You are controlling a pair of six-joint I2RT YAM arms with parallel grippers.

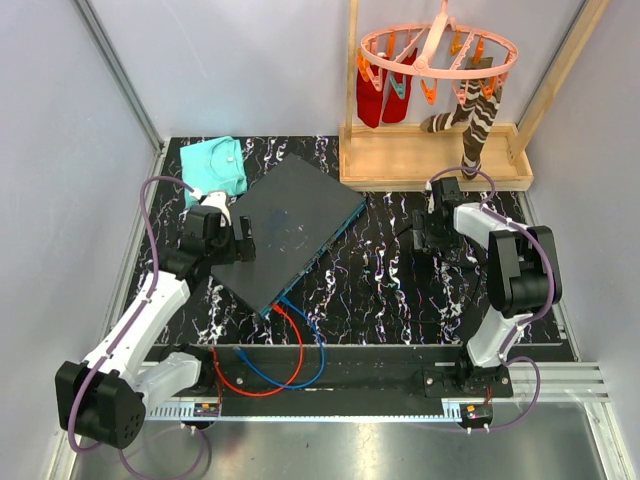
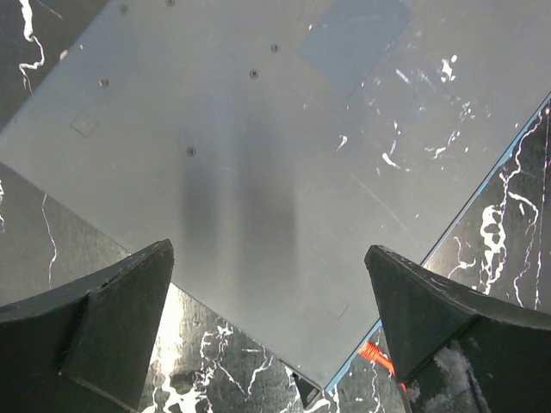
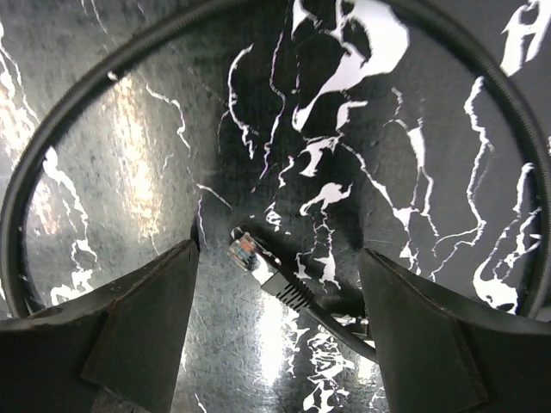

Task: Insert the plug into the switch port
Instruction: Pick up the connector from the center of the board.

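Black marbled counter (image 1: 400,290) carried one switch (image 1: 290,230), flat and skewed. One wooden tray (image 1: 400,165) stood beyond the switch's right corner, a striped sock (image 1: 478,125) hanging over it. One teal cloth (image 1: 218,165) lay beyond its left corner. Of two end effectors, the left end effector (image 2: 271,292) hovered over the switch's left edge, spread wide, empty. The right end effector (image 3: 275,284), well right of the switch, gaped and gripped nothing. One red cable (image 1: 255,393) and one blue cable (image 1: 322,350) left the switch's near corner. One plug (image 3: 248,255) lay between the right fingers, untouched.
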